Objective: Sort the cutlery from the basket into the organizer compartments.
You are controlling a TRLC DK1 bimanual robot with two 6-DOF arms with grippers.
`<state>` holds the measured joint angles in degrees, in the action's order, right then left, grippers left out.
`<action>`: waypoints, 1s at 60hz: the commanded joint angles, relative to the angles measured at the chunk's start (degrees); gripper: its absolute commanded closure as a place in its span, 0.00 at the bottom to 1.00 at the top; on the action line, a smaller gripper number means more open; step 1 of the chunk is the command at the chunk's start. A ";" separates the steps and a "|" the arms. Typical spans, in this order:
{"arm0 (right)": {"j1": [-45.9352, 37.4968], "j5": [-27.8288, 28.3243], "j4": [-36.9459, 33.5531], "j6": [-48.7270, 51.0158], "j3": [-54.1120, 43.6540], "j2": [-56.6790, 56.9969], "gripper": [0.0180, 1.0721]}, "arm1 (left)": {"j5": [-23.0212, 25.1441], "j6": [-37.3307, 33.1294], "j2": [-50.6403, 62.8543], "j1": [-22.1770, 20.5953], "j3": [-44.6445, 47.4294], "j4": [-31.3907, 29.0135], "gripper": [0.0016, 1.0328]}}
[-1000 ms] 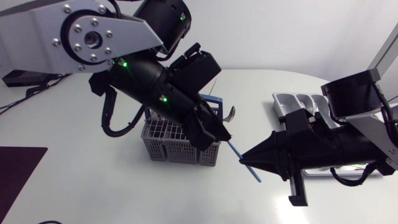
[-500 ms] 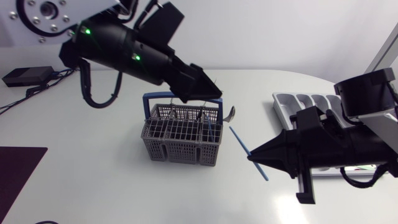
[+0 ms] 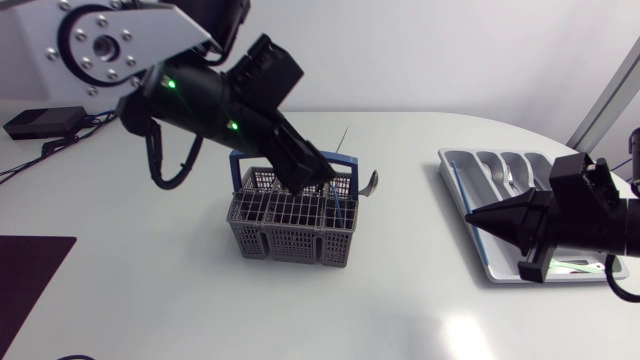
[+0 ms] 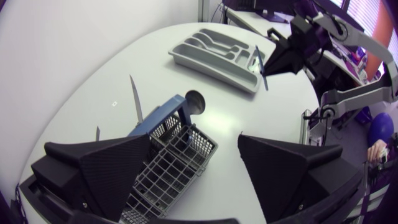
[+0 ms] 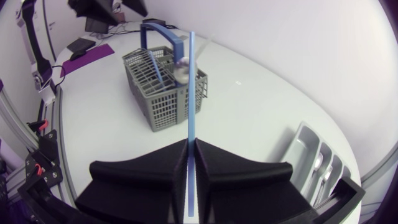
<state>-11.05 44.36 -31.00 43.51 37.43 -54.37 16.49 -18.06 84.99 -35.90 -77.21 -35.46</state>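
The grey wire basket point(image 3: 290, 228) with a blue handle stands mid-table, with a knife point(image 4: 135, 99), a spoon point(image 3: 371, 182) and other pieces upright in it. My left gripper point(image 3: 318, 180) hangs just above the basket's far rim, fingers point(image 4: 106, 168) spread wide and open, the basket point(image 4: 168, 168) under them. At the right lies the grey organizer point(image 3: 482, 255). My right gripper point(image 3: 471, 214) is at its left edge, shut on a thin blue utensil point(image 5: 191, 87) that points out ahead of the fingers. That blue utensil point(image 3: 459, 188) lies over the organizer's left rim.
The organizer point(image 5: 311, 155) holds some metal cutlery point(image 3: 509, 178) in its far compartments. A dark purple mat point(image 3: 30, 270) lies at the table's front left. A black box with cables point(image 3: 40, 122) sits at the far left.
My left gripper let go of the blue utensil, opened, moved across and now hangs over the basket. My right arm drew back to the right, carrying the utensil to the organizer's left edge.
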 commanded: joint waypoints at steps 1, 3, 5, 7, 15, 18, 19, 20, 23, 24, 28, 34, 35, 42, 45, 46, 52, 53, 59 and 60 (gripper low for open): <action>-4.16 0.47 1.82 -0.70 1.59 -3.73 0.95 | -2.16 -2.77 2.20 -1.89 2.41 0.22 0.04; -5.91 0.47 2.53 -1.32 2.21 -5.13 0.95 | -3.66 -3.29 2.72 -2.86 2.85 0.22 0.04; -7.23 0.47 3.23 -2.02 2.82 -6.54 0.95 | -5.07 -3.64 3.16 -3.56 3.29 0.39 0.04; -8.64 0.47 4.02 -2.99 3.44 -7.86 0.95 | -5.86 -3.82 3.52 -3.91 3.73 0.83 0.04; -11.98 -0.33 7.63 -7.03 5.64 -12.87 0.95 | -7.17 -4.44 5.10 -4.27 5.05 3.82 0.04; -12.68 -1.38 8.59 -8.35 6.78 -15.33 0.95 | -7.26 -4.61 5.89 -4.35 5.14 4.44 0.04; -12.95 -1.64 8.94 -8.70 7.04 -16.12 0.95 | -7.35 -4.70 5.98 -4.35 5.14 4.61 0.05; -13.21 -2.00 9.21 -9.40 7.66 -17.35 0.95 | -7.44 -4.96 6.24 -4.53 5.14 4.96 0.05; -13.30 -3.40 9.91 -10.72 8.62 -19.46 0.95 | -8.41 -5.40 6.50 -4.88 5.49 6.20 0.05; -13.38 -3.93 10.09 -11.07 8.98 -20.07 0.95 | -8.67 -5.58 6.50 -4.97 5.58 6.46 0.05; -13.56 -6.04 11.32 -12.92 10.29 -22.89 0.95 | -10.25 -6.54 6.77 -5.50 6.19 8.04 0.05; -13.65 -8.76 11.67 -14.24 12.32 -26.93 0.95 | -11.22 -7.16 7.29 -5.67 6.81 9.62 0.05; -13.65 -9.20 11.84 -14.59 12.58 -27.81 0.95 | -11.39 -7.34 7.38 -5.67 6.90 9.71 0.05; -13.47 -12.37 12.81 -16.44 14.69 -32.55 0.95 | -12.18 -8.13 7.91 -5.58 7.60 11.12 0.05; -13.30 -13.51 13.16 -16.88 15.13 -33.87 0.95 | -13.77 -9.09 7.91 -5.94 8.48 12.52 0.05; -13.21 -13.95 13.34 -16.96 15.22 -34.31 0.95 | -14.12 -9.27 7.91 -6.02 8.74 12.79 0.05; -12.42 -16.06 14.04 -17.40 15.66 -36.07 0.94 | -15.79 -10.24 7.21 -6.29 10.85 16.04 0.05; -12.24 -16.32 14.13 -17.58 15.74 -36.42 0.92 | -15.88 -10.32 7.03 -6.38 11.20 16.65 0.05; -11.28 -17.99 14.13 -17.75 16.10 -38.27 0.88 | -15.96 -10.50 6.24 -6.11 13.14 20.35 0.05; -11.01 -18.26 14.13 -17.84 16.18 -38.62 0.88 | -15.96 -10.59 6.15 -6.11 13.49 21.22 0.05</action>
<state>-23.24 26.96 -17.52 27.29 52.18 -90.74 0.97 -27.11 91.83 -41.80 -65.95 -16.71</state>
